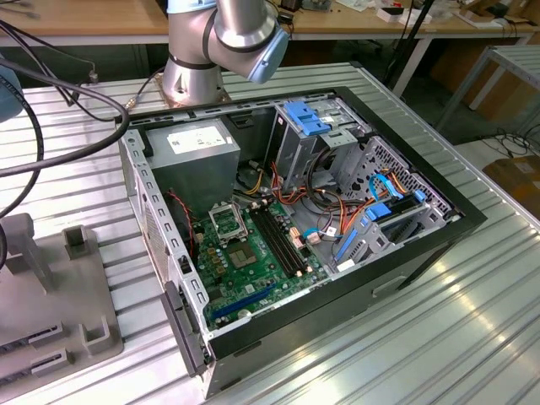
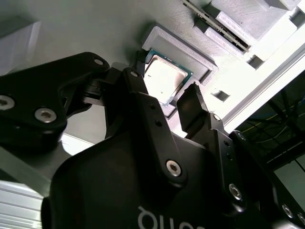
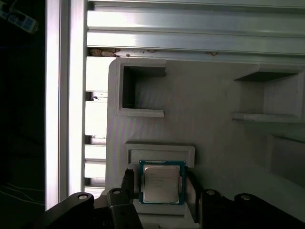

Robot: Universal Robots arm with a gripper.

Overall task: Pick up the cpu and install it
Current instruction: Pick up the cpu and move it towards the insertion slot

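One cpu (image 3: 162,182) lies flat in a shallow square pocket of the grey holder (image 3: 205,95). Metal top faces up, with a thin green rim showing round it. The holder sits on the ribbed aluminium tabletop (image 3: 190,28).

Pincer (image 3: 159,180) is open and astride the cpu, gripping nothing. In the first wrist view one finger (image 3: 127,180) stands just beside one edge of the chip with a slim gap. The other finger is at the opposite edge, and I can't tell whether it touches.

The second wrist view agrees: the cpu (image 2: 164,78) is seated in its pocket and the pincer (image 2: 167,76) is spread. One black finger (image 2: 190,102) sits on each side of the chip.

Exterior view:
- Open computer case (image 1: 422,245) lies on its side on the tabletop (image 1: 405,337), with the motherboard (image 1: 261,270) facing up.
- Silver socket frame (image 1: 226,221) is a hollow square near the power supply box (image 1: 192,148).
- The empty cpu socket sits just beside the frame, and the memory slots (image 1: 278,236) run alongside.
- Arm base (image 1: 194,67) stands behind the case.
- A grey holder (image 1: 51,312) sits on the tabletop at the exterior view's left, outside the case and well apart from the socket frame.
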